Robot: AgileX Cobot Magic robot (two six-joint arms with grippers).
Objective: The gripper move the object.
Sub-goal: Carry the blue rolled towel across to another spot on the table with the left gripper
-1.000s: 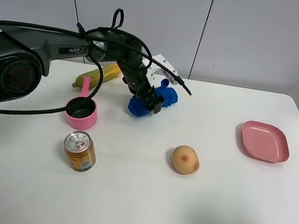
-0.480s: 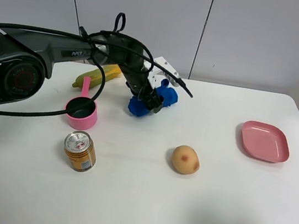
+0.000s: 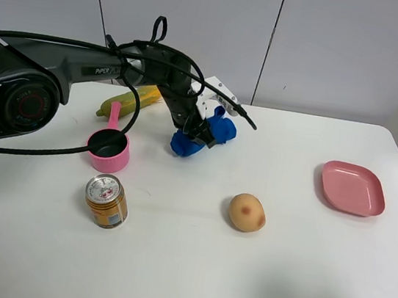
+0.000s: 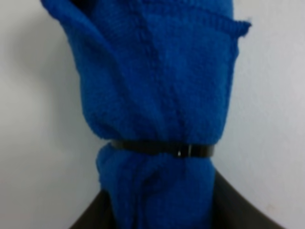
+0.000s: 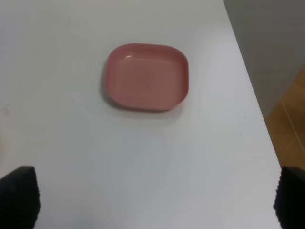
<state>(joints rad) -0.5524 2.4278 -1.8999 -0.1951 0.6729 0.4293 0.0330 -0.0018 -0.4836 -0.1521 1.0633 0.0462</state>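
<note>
A blue knitted cloth bundle (image 3: 218,129), tied with a black band, lies at the back of the white table. In the left wrist view the bundle (image 4: 157,95) fills the frame, its lower end between two dark fingers. My left gripper (image 3: 195,131) reaches in from the left and is shut on the bundle's near end (image 4: 157,210). My right gripper (image 5: 155,198) is out of the exterior high view. Its fingertips (image 5: 19,195) stand wide apart with nothing between them, above bare table near a pink plate (image 5: 146,76).
A pink plate (image 3: 352,188) lies at the right. A potato (image 3: 247,212) sits in the middle. A tin can (image 3: 106,200) and a pink cup with a handle (image 3: 108,149) stand at the left. A yellow corn cob (image 3: 132,99) lies behind them. The table's right edge (image 5: 248,119) is near the plate.
My left gripper and the blue bundle have barely shifted. Everything else is where it was.
</note>
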